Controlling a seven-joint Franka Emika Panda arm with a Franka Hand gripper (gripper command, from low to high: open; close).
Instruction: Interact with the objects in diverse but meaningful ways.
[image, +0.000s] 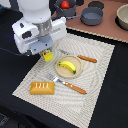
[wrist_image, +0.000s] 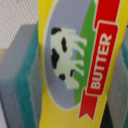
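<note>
My gripper (image: 47, 52) hangs over the far left part of the striped mat, shut on the yellow packet (image: 48, 56). The wrist view is filled by that packet (wrist_image: 75, 60), printed with a cow and a red "BUTTER" banner and pinched between grey fingers (wrist_image: 22, 75) with teal pads. A yellow banana (image: 68, 65) lies on a small tan plate (image: 59, 72) in the middle of the mat. Near the mat's front left corner rests the golden-brown bread loaf (image: 42, 88). On the wooden counter behind stand a dark grey pot with a red tomato (image: 65, 4) in it and a grey-blue pot (image: 92, 16).
A wooden-handled fork (image: 74, 87) lies in front of the plate and a knife (image: 86, 59) behind it, both on the striped mat (image: 100, 75). A pale bowl (image: 123, 17) sits at the counter's far right. The arm's white body covers the upper left.
</note>
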